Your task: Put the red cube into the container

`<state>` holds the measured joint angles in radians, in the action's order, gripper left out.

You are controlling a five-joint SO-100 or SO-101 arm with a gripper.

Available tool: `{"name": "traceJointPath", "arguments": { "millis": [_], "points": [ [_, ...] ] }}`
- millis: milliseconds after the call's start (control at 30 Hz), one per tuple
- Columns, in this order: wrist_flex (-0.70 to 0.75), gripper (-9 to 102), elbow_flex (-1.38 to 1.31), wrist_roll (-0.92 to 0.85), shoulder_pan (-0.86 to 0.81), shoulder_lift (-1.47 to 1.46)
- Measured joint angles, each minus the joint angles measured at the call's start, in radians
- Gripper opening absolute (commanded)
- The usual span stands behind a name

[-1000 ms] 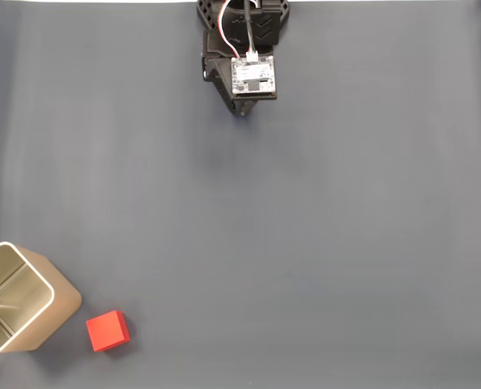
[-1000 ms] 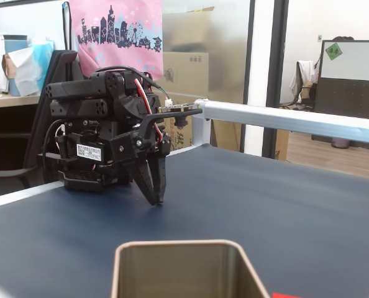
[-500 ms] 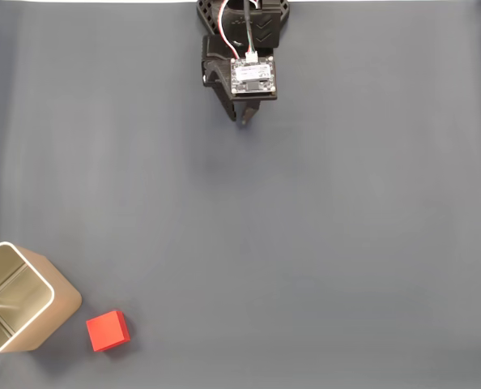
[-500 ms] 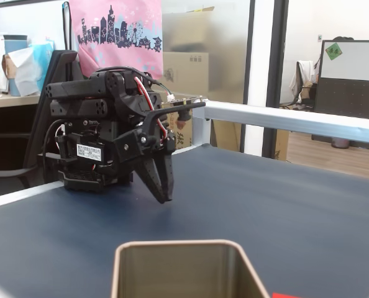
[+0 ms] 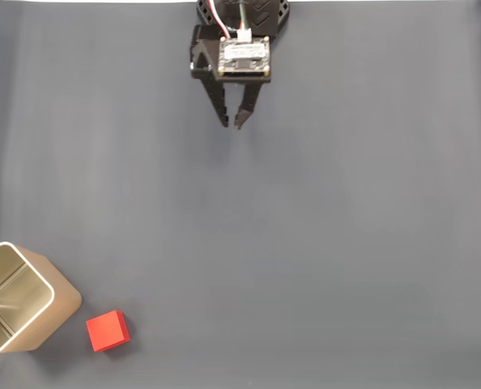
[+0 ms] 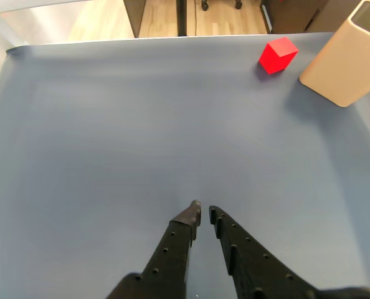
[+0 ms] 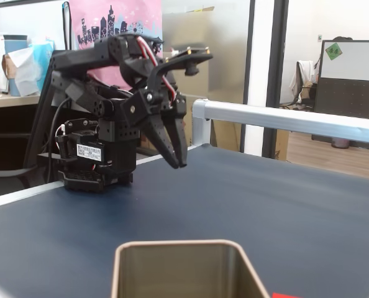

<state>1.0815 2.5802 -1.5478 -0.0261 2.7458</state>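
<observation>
At the far edge of the mat, the gripper (image 5: 231,126) hangs empty, jaws barely parted, approx. closed. Red cube (image 5: 108,331) sits on the mat just beside the container (image 5: 54,312), well apart from the arm. Nothing done yet: reach, grasp, drop all remain.

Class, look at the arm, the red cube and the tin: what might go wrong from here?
1. The red cube sits close beside the container, so one finger may knock the tin.
2. The gripper is barely open, perhaps too narrow for the cube.
3. The cube lies near the mat's edge; a nudge might push it off.
</observation>
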Motion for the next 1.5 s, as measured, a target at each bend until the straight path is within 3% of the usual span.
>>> {"name": "traceJointPath", "arguments": {
  "millis": [500, 800, 1067, 1500],
  "points": [
    [-0.048, 2, -0.555, -0.081, -0.218, -0.555],
    [-0.242, 16, -0.790, -0.084, -0.318, -0.885],
    [-0.307, 32, -1.037, -0.005, -0.339, -1.157],
    [-0.560, 38, -1.131, 0.127, -0.339, -1.428]
  ]
}}
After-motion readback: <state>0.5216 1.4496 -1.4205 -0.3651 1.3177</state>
